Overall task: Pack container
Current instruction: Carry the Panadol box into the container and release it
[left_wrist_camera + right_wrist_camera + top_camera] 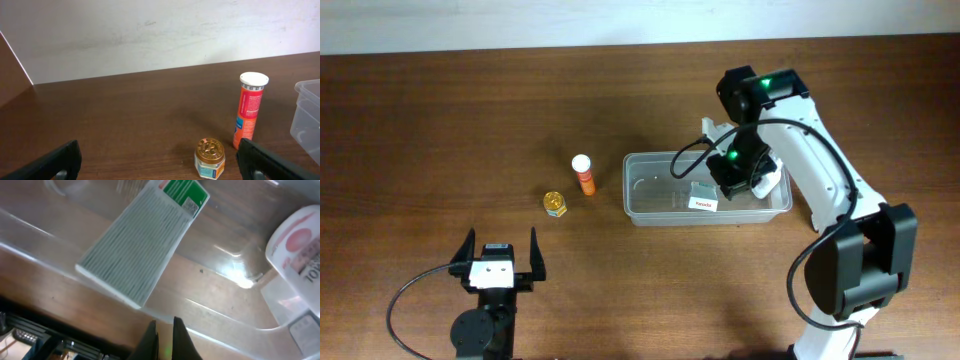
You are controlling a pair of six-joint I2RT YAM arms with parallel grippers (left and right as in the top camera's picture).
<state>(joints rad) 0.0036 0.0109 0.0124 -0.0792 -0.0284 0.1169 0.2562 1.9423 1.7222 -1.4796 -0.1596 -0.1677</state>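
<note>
My right gripper [725, 182] hangs low over the right half of the clear plastic container [642, 212], its fingers [148, 345] pinched nearly together on nothing. In that half a white-and-green box [142, 250] lies flat beside a white packet with pink print [297, 240]. The container's left half shows bare floor. Just off that end stands an orange tube [248, 115], then a gold-lidded jar [210, 157], and well apart from the container my left gripper [502, 256] is spread wide.

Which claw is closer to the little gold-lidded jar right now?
Left. The left claw is open with the gold-lidded jar just ahead of it, slightly to its right. The right claw is well off to the jar's other side, over the container.
</note>
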